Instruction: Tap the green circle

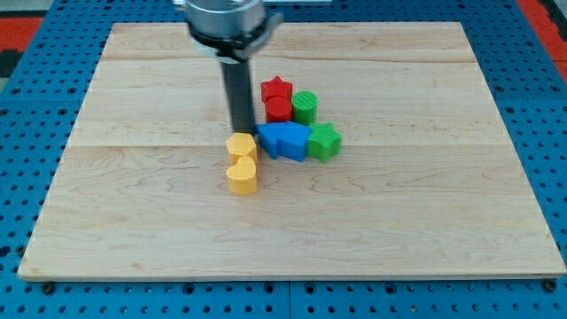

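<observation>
The green circle (305,105) stands near the board's middle, right of a red circle (278,110) and a red star (276,89). My tip (243,131) is at the lower end of the dark rod, left of the red circle and about two block widths left of the green circle. The tip sits just above a yellow hexagon (240,146) and next to a blue block (269,138). A second blue block (293,142) touches a green star (324,140). A yellow heart (241,175) lies below the hexagon.
The wooden board (133,221) lies on a blue pegboard (27,106). The arm's metal flange (227,19) hangs over the board's top middle.
</observation>
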Tool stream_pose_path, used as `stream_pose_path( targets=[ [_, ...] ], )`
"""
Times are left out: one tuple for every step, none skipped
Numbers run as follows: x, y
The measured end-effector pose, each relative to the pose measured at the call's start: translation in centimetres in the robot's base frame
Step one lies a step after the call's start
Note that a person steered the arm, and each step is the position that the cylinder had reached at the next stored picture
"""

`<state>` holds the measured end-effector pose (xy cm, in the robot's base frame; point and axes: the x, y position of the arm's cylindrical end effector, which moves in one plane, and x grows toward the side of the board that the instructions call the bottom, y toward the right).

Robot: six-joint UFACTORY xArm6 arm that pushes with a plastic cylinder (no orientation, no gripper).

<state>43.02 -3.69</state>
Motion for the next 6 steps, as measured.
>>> stream_pose_path(
  targets=[
    [0.4,2.4],
    [-2.0,2.7],
    [-6.6,3.1],
    [-9.2,3.8],
    [-12.6,3.8],
    [-17.0,3.8]
  ],
)
